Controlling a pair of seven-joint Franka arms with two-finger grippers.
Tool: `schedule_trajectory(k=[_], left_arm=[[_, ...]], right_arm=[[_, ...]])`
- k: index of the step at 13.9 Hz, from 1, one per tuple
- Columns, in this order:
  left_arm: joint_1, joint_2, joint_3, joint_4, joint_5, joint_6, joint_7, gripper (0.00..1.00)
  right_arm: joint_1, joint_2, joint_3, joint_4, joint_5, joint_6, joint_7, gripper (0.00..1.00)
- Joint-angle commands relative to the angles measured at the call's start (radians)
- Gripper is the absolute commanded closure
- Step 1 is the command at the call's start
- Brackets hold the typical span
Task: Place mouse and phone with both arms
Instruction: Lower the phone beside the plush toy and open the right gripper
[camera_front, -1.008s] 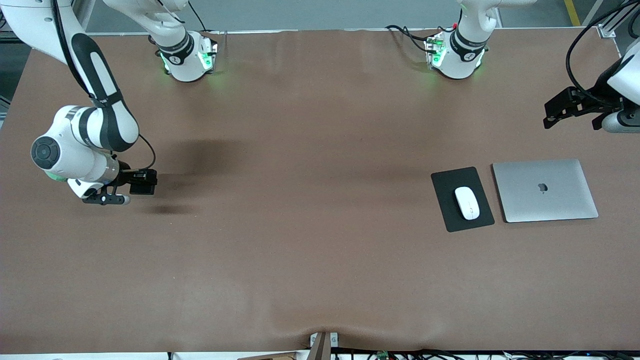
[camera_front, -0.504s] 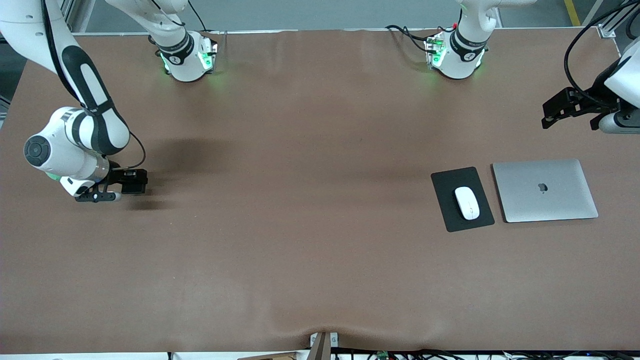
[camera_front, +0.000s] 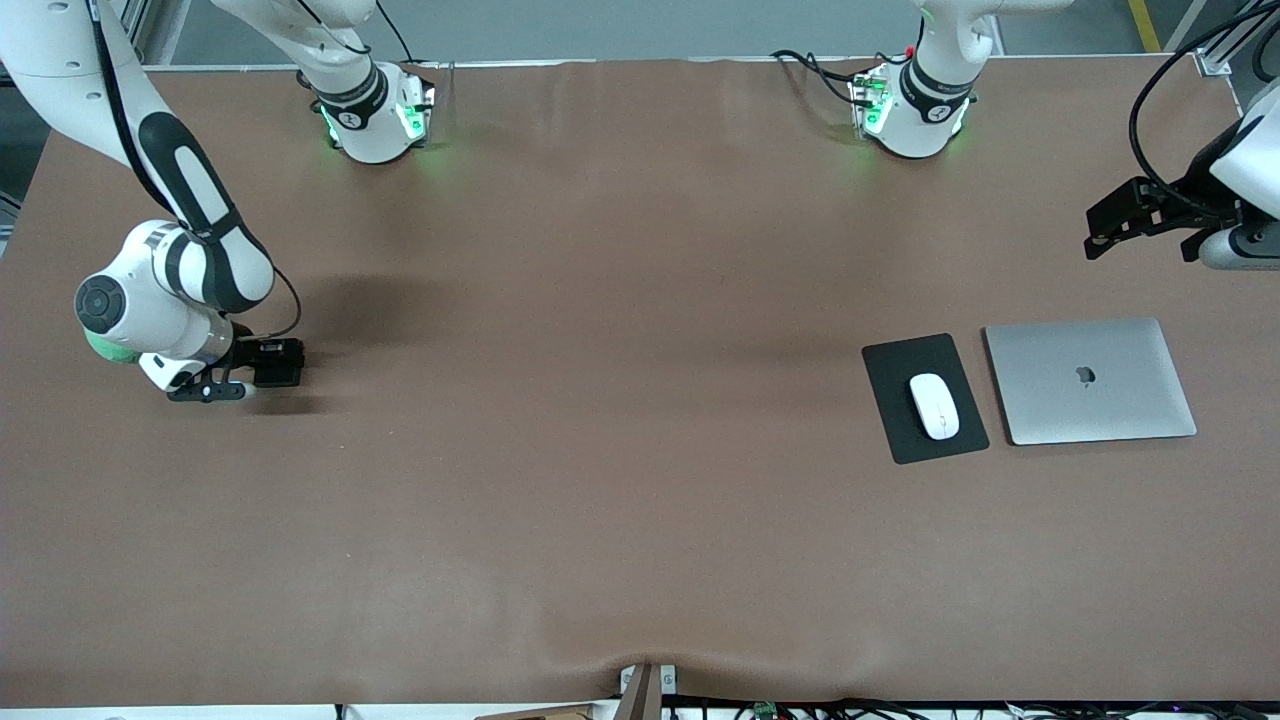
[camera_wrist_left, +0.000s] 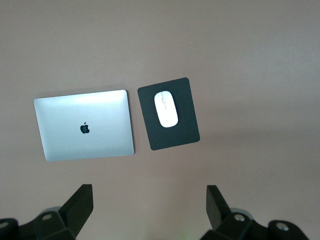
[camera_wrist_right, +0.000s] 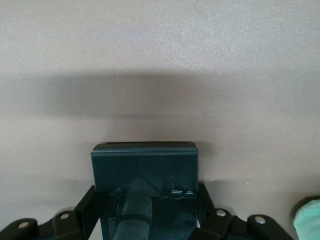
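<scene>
Evidently right gripper (camera_front: 262, 372) pinches phone (camera_wrist_right: 145, 187) low over table (camera_front: 600, 500), ready to set down; left gripper (camera_wrist_left: 147, 210) waits spread, mouse (camera_front: 933, 406) already on pad (camera_front: 890, 390).

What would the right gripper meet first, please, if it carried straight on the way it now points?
Probably the bare table: the right gripper, shut on the phone, points at brown tabletop with nothing else ahead.

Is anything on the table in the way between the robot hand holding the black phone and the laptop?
Yes, the mouse on its pad. The right gripper grips the phone low over bare table at the right arm's end. The mouse on its black pad lies beside the laptop, toward that gripper. The left gripper waits, open.
</scene>
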Motion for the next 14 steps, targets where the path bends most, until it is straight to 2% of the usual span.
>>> schedule_trajectory(k=[1, 4, 12, 14], left_arm=[[0.012, -0.002, -0.01, -0.004, -0.006, 0.007, -0.001, 0.0], [0.012, -0.005, -0.01, -0.004, -0.006, 0.004, 0.0, 0.0], [0.011, -0.008, -0.01, -0.004, -0.006, 0.001, 0.007, 0.0], [0.011, -0.01, -0.01, -0.004, -0.006, 0.0, 0.01, 0.0]], right_arm=[[-0.038, -0.018, 0.018, -0.007, -0.007, -0.016, -0.019, 0.0], [-0.023, -0.029, 0.02, 0.065, -0.006, -0.146, -0.025, 0.0], [0.055, -0.061, 0.024, 0.491, -0.006, -0.765, -0.023, 0.0], [0.058, -0.061, 0.026, 0.58, -0.006, -0.868, -0.026, 0.0]])
